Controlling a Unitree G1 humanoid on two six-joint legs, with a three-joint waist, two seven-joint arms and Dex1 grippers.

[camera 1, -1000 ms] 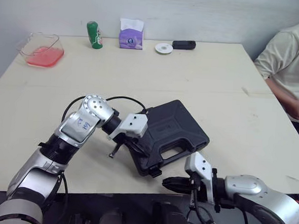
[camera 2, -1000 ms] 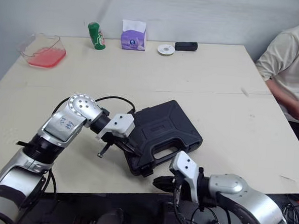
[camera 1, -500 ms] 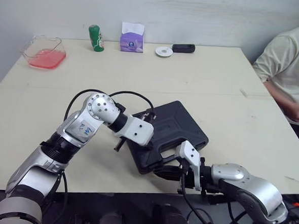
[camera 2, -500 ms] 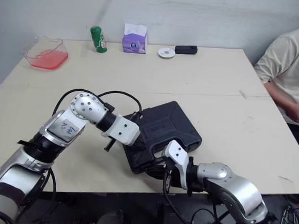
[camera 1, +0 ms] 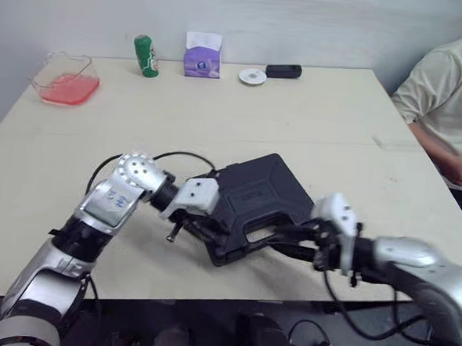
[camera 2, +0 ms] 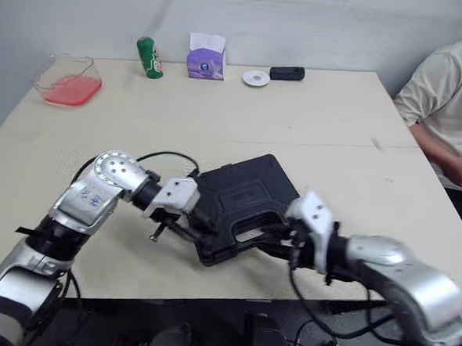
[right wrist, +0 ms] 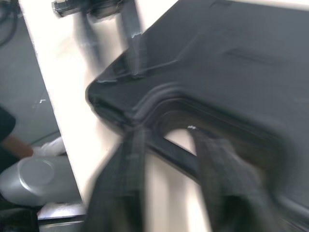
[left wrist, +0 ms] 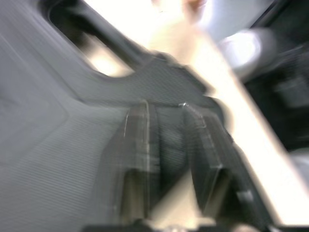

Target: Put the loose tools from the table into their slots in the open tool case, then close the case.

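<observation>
The black tool case (camera 1: 255, 192) lies with its lid down near the table's front edge, handle side toward me. My left gripper (camera 1: 205, 231) sits at the case's front left corner. In the left wrist view its fingers (left wrist: 136, 159) stand apart over the case's edge, open. My right gripper (camera 1: 280, 239) reaches in from the right to the handle (right wrist: 166, 145). Its fingers (right wrist: 218, 174) are spread on either side of the handle bar, open and not clamped on it.
Along the far edge stand a clear container of pink stuff (camera 1: 64, 85), a green bottle (camera 1: 146, 56), a purple tissue pack (camera 1: 202, 58), a white disc (camera 1: 253, 76) and a small black device (camera 1: 283, 69). A seated person (camera 1: 447, 100) is at the right.
My right gripper has come up from near the table's front edge to the case's handle. Both grippers went from shut to open. The case has stayed about where it was.
</observation>
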